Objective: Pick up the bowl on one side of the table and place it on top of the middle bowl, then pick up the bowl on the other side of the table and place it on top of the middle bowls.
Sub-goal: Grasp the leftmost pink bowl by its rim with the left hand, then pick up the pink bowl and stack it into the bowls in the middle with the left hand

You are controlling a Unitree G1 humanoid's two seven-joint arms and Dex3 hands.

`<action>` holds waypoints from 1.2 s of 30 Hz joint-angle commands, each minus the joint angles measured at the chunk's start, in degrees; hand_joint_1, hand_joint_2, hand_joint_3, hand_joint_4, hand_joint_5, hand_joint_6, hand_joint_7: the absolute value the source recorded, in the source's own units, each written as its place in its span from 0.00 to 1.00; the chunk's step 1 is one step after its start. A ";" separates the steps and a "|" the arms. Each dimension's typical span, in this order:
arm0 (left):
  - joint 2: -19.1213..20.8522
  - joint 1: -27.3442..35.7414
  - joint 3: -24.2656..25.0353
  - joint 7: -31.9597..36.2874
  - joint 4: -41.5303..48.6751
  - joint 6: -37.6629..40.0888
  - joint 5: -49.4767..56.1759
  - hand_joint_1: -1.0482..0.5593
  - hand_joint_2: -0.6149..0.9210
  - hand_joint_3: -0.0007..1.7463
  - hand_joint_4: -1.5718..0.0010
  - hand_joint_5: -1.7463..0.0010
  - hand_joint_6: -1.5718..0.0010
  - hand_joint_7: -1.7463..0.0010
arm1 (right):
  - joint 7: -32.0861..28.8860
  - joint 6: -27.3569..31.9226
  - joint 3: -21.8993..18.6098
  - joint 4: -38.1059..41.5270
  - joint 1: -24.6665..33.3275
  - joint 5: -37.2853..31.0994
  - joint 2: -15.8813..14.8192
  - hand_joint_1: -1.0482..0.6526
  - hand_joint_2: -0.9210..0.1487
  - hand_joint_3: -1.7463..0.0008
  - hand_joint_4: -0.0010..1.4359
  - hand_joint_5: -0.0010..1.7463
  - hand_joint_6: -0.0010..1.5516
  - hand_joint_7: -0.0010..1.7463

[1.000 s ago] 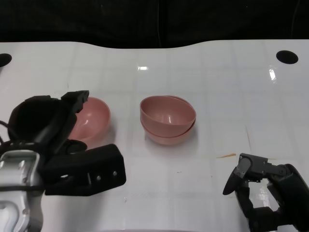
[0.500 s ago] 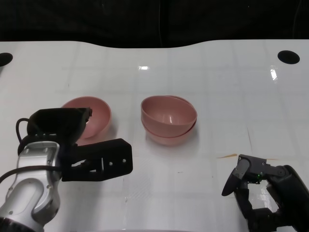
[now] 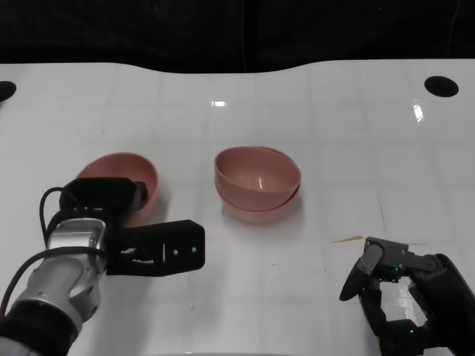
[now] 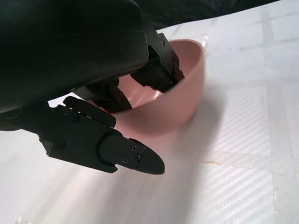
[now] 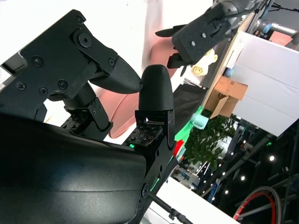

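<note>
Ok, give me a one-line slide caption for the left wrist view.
Left robot hand reaches into the tilted pink side bowl on the white table, fingers hooked over its rim.

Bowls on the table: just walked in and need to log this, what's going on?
The left hand is at the left bowl, fingers hooked over its rim, with the bowl on the table. Two bowls already sit stacked in the middle. The right hand rests nearby, holding nothing.
</note>
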 commanded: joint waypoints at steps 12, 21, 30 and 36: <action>3.72 -1.63 -2.13 14.91 1.68 -7.18 -0.39 0.44 1.00 0.15 0.49 0.00 0.52 0.45 | -0.30 0.51 -0.98 -0.60 0.20 0.18 0.06 0.48 0.46 0.25 0.62 1.00 0.51 0.87; 6.58 -0.69 -1.87 18.17 -6.50 -5.88 1.84 0.43 1.00 0.11 0.46 0.00 0.54 0.32 | 0.12 0.02 -1.10 0.63 -0.10 1.26 0.26 0.47 0.46 0.25 0.62 1.00 0.50 0.86; 9.28 0.30 1.54 18.00 -20.37 -7.02 1.33 0.47 0.99 0.03 0.41 0.00 0.46 0.38 | 0.51 0.29 -1.49 1.17 -0.38 1.89 0.54 0.47 0.46 0.25 0.63 1.00 0.51 0.85; 9.44 -0.26 2.80 14.89 -25.81 -9.76 -0.43 0.49 1.00 0.08 0.41 0.00 0.57 0.01 | 0.58 0.74 -1.66 1.14 -0.40 1.58 0.73 0.47 0.47 0.25 0.63 1.00 0.51 0.84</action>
